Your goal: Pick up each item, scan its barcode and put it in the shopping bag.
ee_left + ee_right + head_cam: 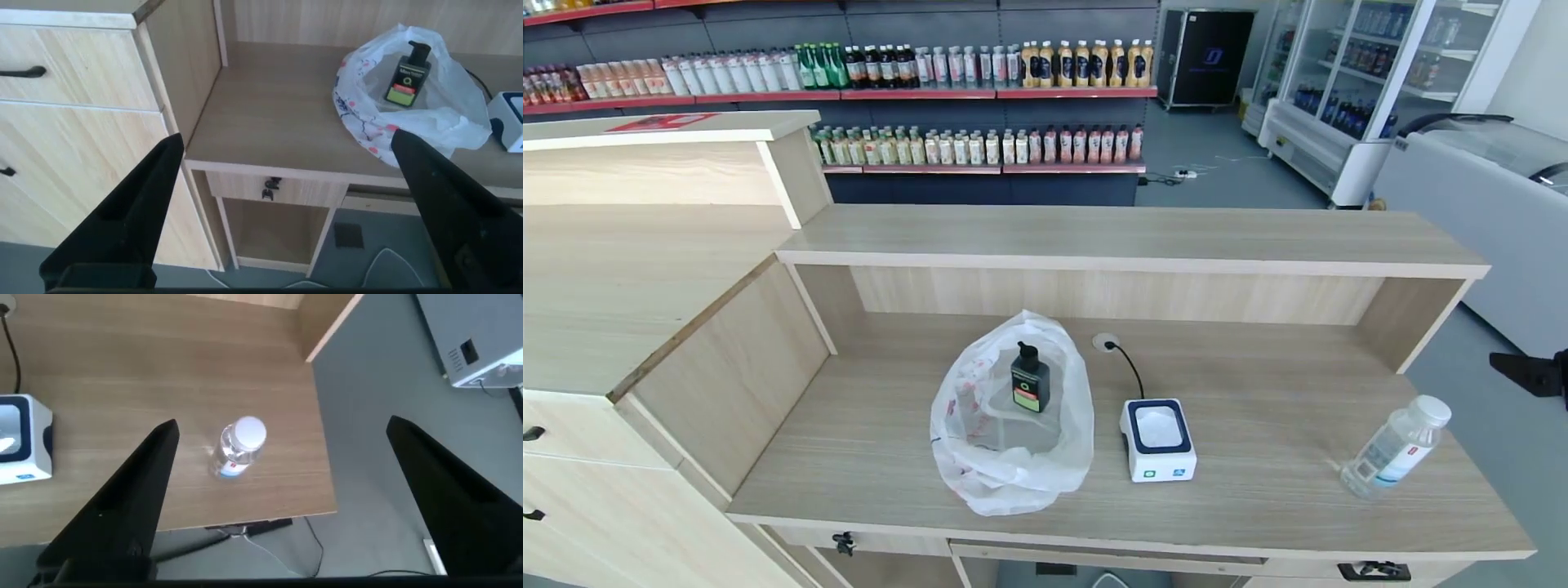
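A white plastic shopping bag (pixel 1011 425) lies open on the wooden counter (pixel 1258 474), with a black pump bottle (pixel 1030 380) standing inside it. The bag (pixel 425 98) and the pump bottle (pixel 406 77) also appear in the left wrist view, far beyond my open, empty left gripper (pixel 286 143), which hangs high off the counter's front left corner. A white barcode scanner (pixel 1157 438) sits just right of the bag. A clear bottle with a white cap (pixel 1395 447) stands near the counter's right end. My right gripper (pixel 282 429) hovers open above this bottle (pixel 239 447), holding nothing.
A raised shelf ledge (pixel 1127 237) runs along the back of the counter, with side walls at both ends. The scanner's black cable (pixel 1129 363) leads to a hole in the desktop. Cabinet drawers (pixel 73 122) stand to the left. Beyond the counter's right edge is open floor (pixel 392 457).
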You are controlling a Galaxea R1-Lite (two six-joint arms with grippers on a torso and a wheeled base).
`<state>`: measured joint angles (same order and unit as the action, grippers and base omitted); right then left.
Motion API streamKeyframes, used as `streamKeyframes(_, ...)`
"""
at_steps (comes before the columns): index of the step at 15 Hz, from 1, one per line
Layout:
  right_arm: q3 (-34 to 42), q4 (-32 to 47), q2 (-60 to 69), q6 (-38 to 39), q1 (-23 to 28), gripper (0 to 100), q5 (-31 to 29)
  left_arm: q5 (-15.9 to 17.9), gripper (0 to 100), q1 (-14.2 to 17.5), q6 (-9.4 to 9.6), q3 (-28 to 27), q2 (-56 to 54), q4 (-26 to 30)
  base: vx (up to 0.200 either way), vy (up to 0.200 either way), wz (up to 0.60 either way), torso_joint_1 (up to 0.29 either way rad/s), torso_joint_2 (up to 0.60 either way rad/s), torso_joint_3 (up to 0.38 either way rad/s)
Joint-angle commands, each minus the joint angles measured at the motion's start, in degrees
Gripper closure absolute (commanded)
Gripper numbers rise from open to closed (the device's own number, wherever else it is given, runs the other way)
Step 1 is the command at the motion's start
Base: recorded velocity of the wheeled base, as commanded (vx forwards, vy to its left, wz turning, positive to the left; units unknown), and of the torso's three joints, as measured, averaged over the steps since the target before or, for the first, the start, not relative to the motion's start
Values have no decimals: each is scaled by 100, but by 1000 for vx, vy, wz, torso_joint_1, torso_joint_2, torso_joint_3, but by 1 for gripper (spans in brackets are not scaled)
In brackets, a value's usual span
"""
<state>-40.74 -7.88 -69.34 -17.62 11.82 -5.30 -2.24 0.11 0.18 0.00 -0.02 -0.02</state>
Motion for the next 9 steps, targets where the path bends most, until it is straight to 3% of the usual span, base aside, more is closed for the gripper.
streamKeyframes(1,348,-636,-396,-14,505,0,12,-4,0,-2,-1,0,2,2,0,0,0,0,0,0)
streamKeyframes(2,567,-821,-352,-23,804,0,108,-4,0,-2,-1,0,2,2,0,0,0,0,0,0)
streamKeyframes(4,655,-803,-132,100,1235,0,1031,-4,0,-2,-1,0,2,2,0,0,0,0,0,0)
streamKeyframes(9,585,-329,369,496,1270,0,1189,-4,0,-2,-1,0,2,2,0,0,0,0,0,0)
